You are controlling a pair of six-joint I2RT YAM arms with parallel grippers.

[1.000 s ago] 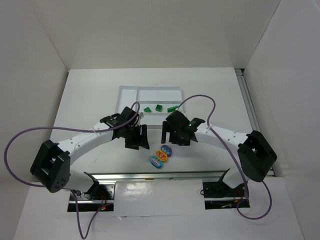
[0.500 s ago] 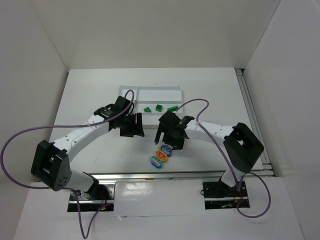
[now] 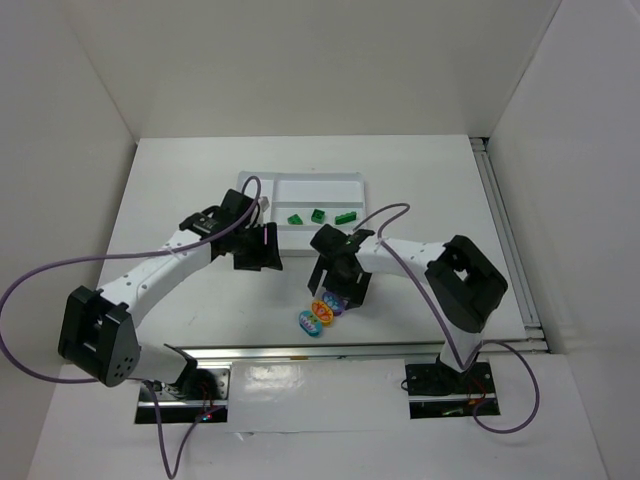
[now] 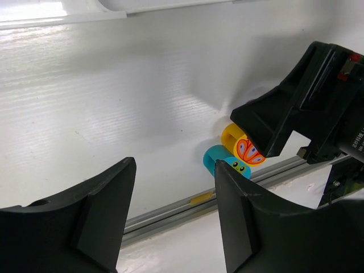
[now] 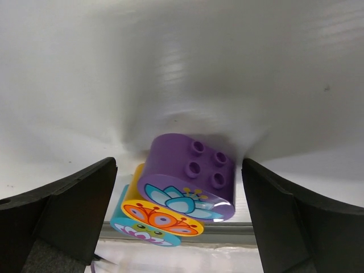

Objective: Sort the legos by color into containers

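Purple brick (image 5: 190, 173) shows studs above its flower print; diagonal row with orange brick (image 5: 162, 215), teal brick (image 5: 136, 230) | right gripper (image 5: 179, 165) spread wide astride it, empty | left gripper (image 4: 176, 165) part-open, empty

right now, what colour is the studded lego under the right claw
The lego is purple with a blue flower print; clearest in the right wrist view.

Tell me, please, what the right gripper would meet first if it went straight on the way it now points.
Most likely the purple brick, centred between the open fingers of the right gripper; how far off it lies is unclear.
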